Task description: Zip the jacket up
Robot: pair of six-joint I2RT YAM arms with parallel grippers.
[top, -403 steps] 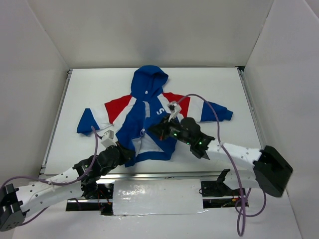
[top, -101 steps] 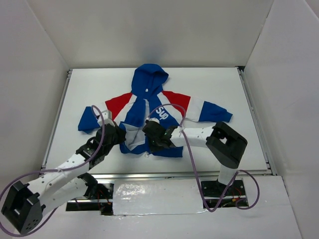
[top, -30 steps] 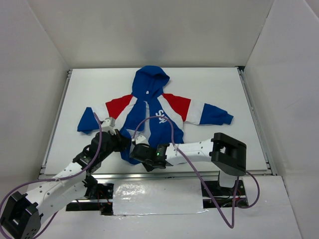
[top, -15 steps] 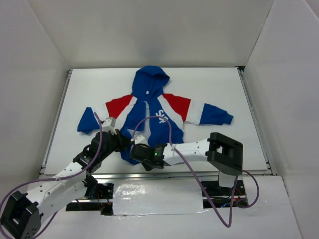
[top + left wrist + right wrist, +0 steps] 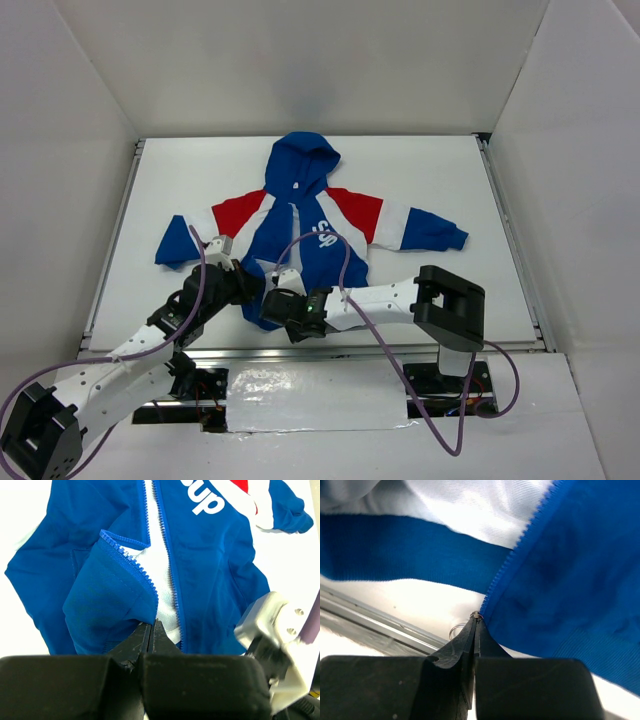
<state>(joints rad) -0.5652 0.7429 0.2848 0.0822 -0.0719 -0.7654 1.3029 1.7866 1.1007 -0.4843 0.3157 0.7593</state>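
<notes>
Each wrist shows end effector gripping zipper.

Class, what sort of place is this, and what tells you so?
Most likely a robotics lab test cell: a white table boxed in by white panels, a left arm and right arm bolted at its near edge, one jacket laid out.

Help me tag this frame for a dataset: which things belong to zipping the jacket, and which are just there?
Job in hand:
jacket
its zipper
left claw, shut at the hem
right claw, shut at the zipper's bottom end

Just there:
table
purple cable
silver sheet at the near edge
</notes>
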